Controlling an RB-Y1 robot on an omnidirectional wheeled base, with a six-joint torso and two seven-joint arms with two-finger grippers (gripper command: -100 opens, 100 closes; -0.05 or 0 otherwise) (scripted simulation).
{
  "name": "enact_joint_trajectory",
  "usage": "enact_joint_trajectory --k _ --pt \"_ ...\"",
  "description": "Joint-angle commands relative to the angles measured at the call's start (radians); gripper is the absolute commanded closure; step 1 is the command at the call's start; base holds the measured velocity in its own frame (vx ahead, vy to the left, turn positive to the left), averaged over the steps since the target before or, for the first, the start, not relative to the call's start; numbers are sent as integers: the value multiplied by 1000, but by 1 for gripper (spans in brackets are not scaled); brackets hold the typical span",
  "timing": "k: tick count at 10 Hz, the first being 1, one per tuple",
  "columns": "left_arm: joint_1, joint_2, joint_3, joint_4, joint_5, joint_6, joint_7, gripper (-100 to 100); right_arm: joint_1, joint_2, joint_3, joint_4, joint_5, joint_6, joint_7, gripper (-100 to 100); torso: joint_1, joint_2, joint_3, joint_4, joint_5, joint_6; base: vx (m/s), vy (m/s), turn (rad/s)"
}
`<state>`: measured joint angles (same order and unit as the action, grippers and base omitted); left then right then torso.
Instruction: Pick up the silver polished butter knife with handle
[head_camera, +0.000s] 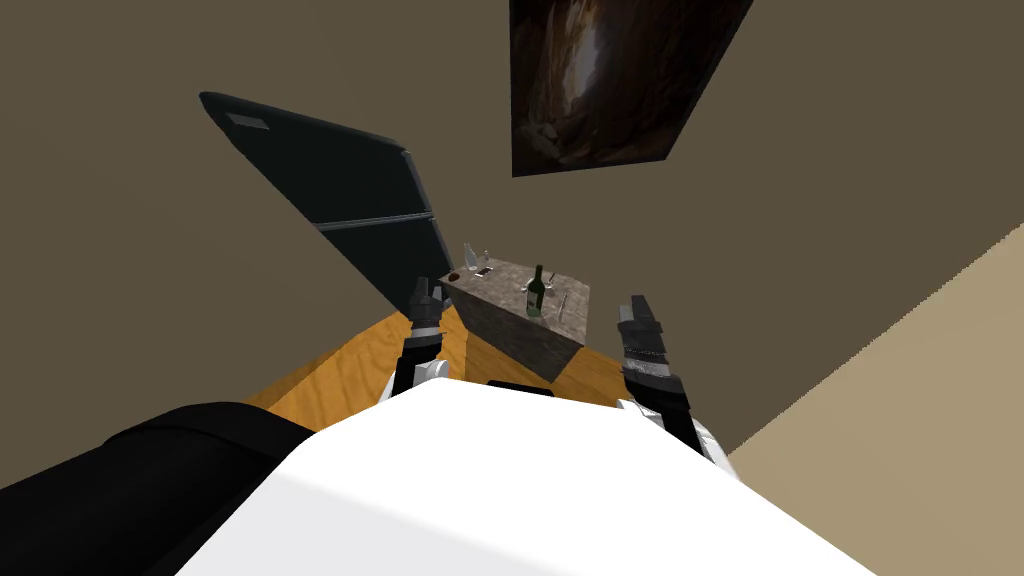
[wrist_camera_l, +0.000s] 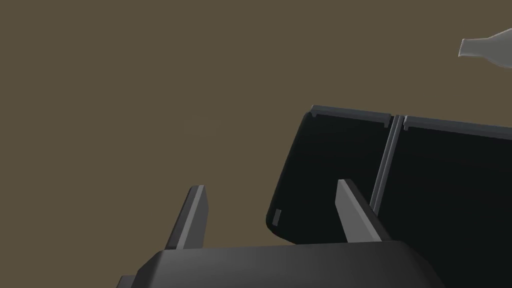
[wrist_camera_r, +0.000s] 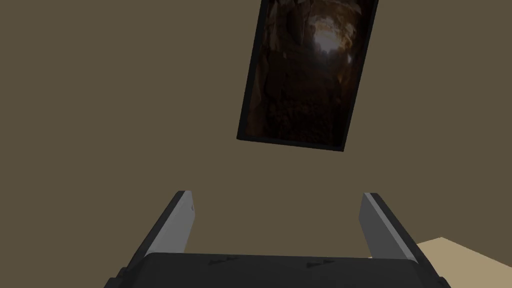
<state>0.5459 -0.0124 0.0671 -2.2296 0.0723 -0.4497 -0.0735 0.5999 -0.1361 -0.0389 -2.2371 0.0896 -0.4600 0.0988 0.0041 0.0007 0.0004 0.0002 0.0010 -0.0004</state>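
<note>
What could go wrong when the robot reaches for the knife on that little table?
The butter knife seems to lie right beside the green bottle, so a reaching arm might knock the bottle over. The knife looks thin and flat on the table, so the open right gripper could slip off it.

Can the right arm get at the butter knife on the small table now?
Probably not yet. The right gripper is open but aimed at the wall, beside the table. The thin pale knife lies near the green bottle; nothing seems to block it.
</note>
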Motion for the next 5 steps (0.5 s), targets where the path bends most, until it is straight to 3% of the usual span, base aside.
enact_joint_trajectory --k 1,3,4,5 --pt "0 0 0 0 0 0 0 0 50 -22 -39 1 -8 33 2 -100 0 0 0 0 0 0 -4 75 237" --pt "0 0 0 0 0 0 0 0 112 -40 -88 4 -13 81 12 -100 1 0 0 0 0 0 -1 87 259" --pt "0 0 0 0 0 0 0 0 123 -40 -88 4 -13 81 12 -100 2 0 0 0 0 0 -4 69 85" --pt "0 0 0 0 0 0 0 0 159 -48 -114 5 -16 107 18 -100 0 0 0 0 0 1 -1 64 181"
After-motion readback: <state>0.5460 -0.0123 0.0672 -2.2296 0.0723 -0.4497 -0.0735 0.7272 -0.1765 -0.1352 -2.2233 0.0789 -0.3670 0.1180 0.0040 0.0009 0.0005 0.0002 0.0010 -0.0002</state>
